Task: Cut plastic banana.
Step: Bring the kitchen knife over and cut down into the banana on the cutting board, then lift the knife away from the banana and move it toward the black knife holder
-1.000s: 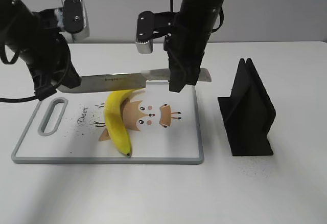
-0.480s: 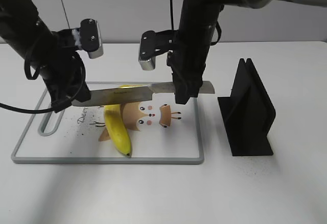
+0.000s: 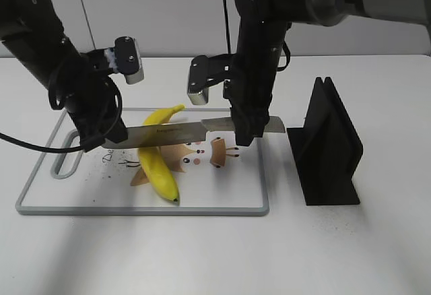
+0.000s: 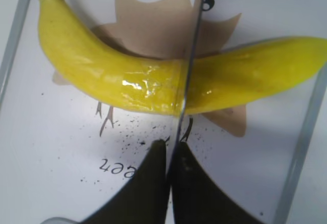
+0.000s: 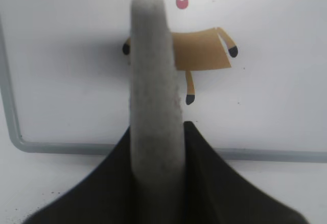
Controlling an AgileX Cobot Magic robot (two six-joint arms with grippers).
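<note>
Lying on the white cutting board (image 3: 222, 197), left of centre, over the printed cartoon animal (image 3: 199, 155): plastic banana (image 3: 159, 164), bright yellow and glossy. Long axis running from about 1 o'clock to 5 o'clock in the exterior view, stem end (image 3: 176, 108) up toward the far edge of the board, dark tip (image 3: 175, 200) down toward the near edge, curve bulging toward 9 o'clock. Seen from the left wrist, stretched across the frame from 10 o'clock to 3 o'clock, with a bright highlight at mid-length.

Crossing it at roughly a right angle, just above mid-length: knife (image 3: 172, 132), blade level and on edge, lengthwise from 9 to 3 o'clock in the exterior view. In the left wrist view, blade edge meeting the banana's skin at the highlight; whether sunk in or only touching, cannot tell.

Clamped on the blade's end at 9 o'clock: left gripper (image 4: 167, 152), its dark fingers pressed to either flat of the steel. Clamped on the grey handle (image 5: 153, 96) at 3 o'clock: right gripper (image 5: 156, 132), black fingers snug on both sides.

Standing on the white table (image 3: 215, 254), off the board toward 3 o'clock and well apart from the banana: black knife stand (image 3: 326, 143), upright. Scattered over the board near the printed lettering: fine dark specks.
</note>
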